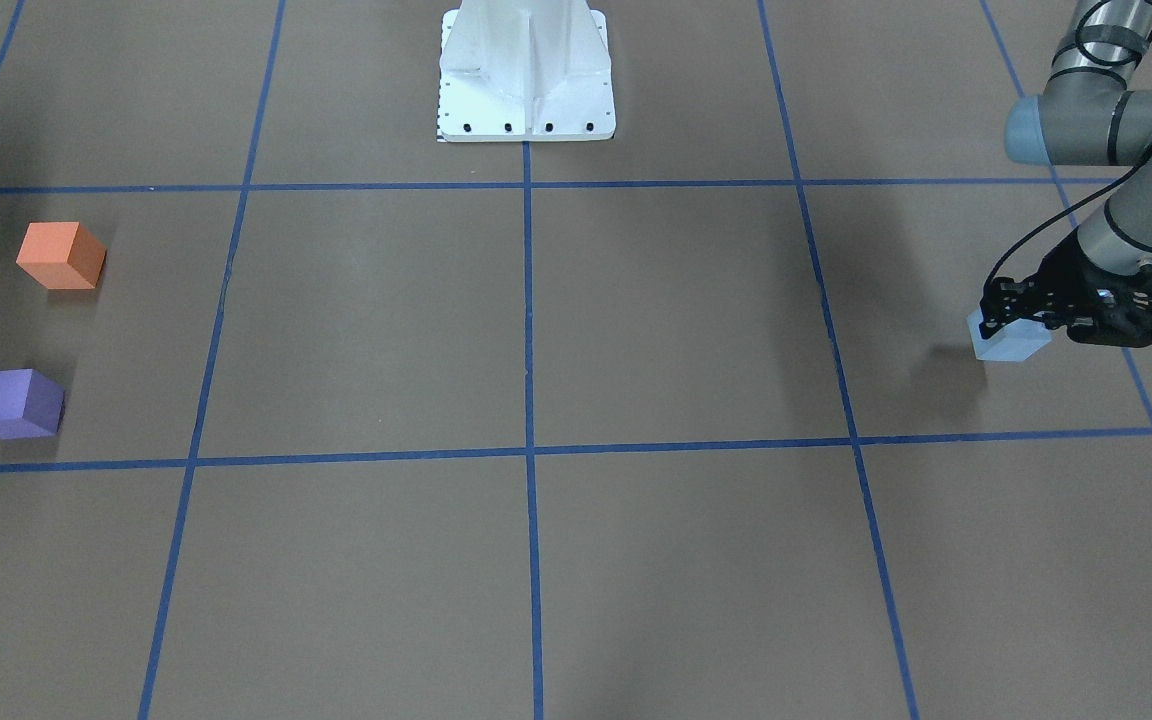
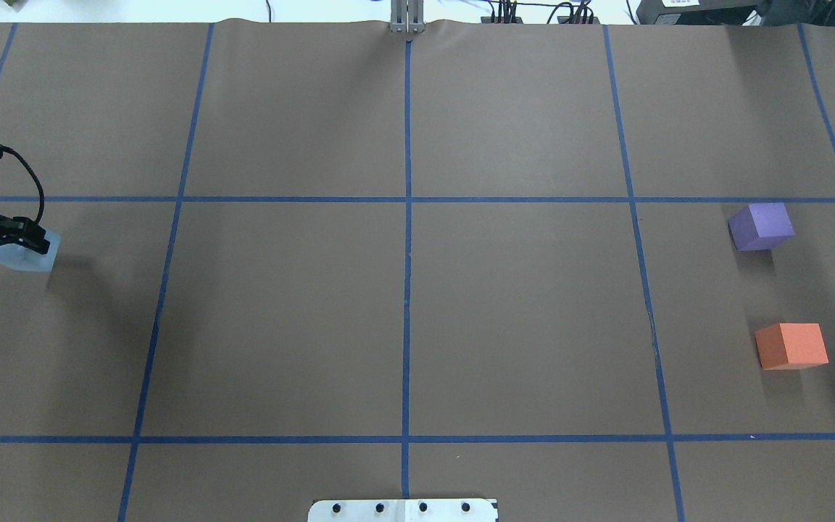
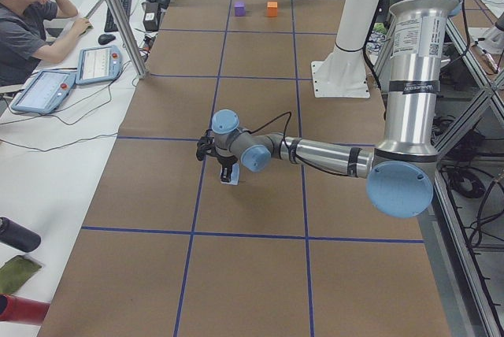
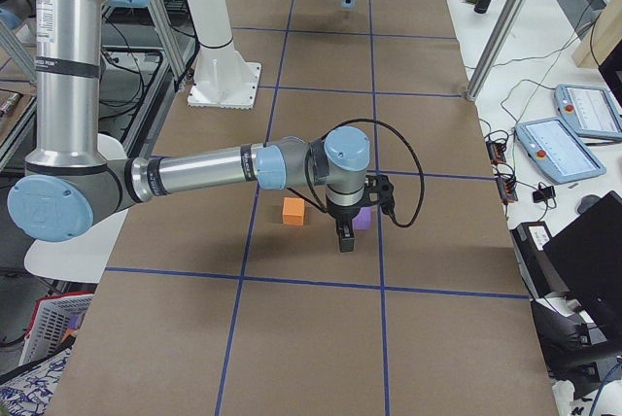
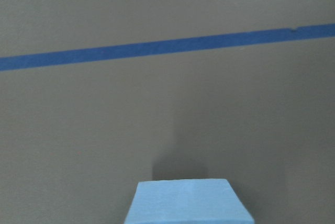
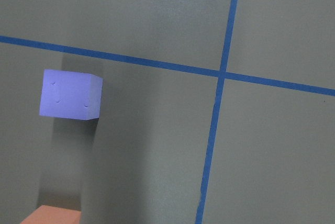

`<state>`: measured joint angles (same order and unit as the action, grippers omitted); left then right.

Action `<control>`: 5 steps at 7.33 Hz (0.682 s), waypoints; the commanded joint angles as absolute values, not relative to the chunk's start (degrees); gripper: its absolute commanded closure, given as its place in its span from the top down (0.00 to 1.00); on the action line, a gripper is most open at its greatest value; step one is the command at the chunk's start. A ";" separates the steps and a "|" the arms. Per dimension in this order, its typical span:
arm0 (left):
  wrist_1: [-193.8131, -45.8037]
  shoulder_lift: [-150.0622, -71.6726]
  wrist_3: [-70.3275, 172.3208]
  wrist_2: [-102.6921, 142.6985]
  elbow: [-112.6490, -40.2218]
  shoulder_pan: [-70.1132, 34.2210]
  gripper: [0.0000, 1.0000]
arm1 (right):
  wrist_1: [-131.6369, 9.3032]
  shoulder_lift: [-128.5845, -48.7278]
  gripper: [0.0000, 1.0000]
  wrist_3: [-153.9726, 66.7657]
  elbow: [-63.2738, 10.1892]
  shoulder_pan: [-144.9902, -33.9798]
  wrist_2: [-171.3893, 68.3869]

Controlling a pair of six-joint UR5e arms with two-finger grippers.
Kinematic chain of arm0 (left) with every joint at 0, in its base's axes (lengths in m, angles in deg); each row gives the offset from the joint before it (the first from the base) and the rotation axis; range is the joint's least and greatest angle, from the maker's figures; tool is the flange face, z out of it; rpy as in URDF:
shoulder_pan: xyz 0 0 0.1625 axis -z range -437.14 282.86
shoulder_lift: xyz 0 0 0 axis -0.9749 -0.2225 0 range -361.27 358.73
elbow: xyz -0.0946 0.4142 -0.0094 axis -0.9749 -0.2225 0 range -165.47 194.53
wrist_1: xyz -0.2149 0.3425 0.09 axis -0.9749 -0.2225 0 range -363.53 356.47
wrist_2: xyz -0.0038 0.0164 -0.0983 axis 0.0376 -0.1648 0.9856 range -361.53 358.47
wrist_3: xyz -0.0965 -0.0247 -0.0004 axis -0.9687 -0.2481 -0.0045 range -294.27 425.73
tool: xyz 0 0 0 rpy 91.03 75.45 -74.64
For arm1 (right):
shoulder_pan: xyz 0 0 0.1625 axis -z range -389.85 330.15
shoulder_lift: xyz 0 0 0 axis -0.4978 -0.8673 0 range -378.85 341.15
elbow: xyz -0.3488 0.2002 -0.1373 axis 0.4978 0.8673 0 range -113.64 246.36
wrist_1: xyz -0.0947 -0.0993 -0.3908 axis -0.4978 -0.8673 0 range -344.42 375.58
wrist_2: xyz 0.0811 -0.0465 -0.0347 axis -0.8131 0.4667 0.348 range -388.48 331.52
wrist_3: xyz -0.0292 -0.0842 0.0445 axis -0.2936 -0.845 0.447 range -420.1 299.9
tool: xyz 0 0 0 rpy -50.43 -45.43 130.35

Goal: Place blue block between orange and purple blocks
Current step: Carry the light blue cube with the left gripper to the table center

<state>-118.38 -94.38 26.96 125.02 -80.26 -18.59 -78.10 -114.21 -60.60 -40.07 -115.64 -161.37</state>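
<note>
**A:** Starting at the table's left end: the left gripper [image 1: 1021,318] has its jaws closed on the top of the blue block [image 1: 1011,345], well in from that end edge and about midway between the robot's side and the operators' side.

**B:** So this reads as the pick-up step. Is it off the table [image 1: 536,320]?

**A:** Possibly. Its shadow sits a little apart from it, but the views are too small to be sure. It's a pale cube, matte, with crisp edges, and it looks like foam, so I'd expect it to give slightly under the pads.

**B:** And next?

**A:** A long carry across the brown, paper-like surface, over the blue tape lines [image 1: 528,300], to the right end.

**B:** What's there?

**A:** The orange block [image 1: 61,255] towards the robot's edge and the purple block [image 1: 14,404] towards the operators' edge. They are apart, with a bare gap between them. Both are matte cubes like the blue one, and the purple one shows tiny dimples on one face.

**B:** The other arm?

**A:** The right gripper [image 4: 345,238] hangs just beside the purple block in the right-end view. I cannot tell how its jaws stand. The blue block needs to go down squarely into that gap without nudging either neighbour.
</note>
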 commanded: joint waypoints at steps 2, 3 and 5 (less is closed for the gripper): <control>-105.07 -108.97 14.01 124.42 -84.70 -25.78 0.54 | -78.02 -114.21 1.00 -60.63 -40.07 -115.63 -161.37; -102.61 -115.38 8.13 123.55 -84.09 -30.95 0.54 | -78.11 -114.21 1.00 -60.63 -40.07 -115.63 -161.37; -97.86 -128.30 1.33 114.00 -78.84 -39.84 0.55 | -78.02 -114.21 1.00 -60.72 -40.07 -115.63 -161.37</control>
<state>-100.84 -120.02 5.62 119.13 -82.24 -34.23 -78.05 -114.21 -60.69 -40.07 -115.64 -161.37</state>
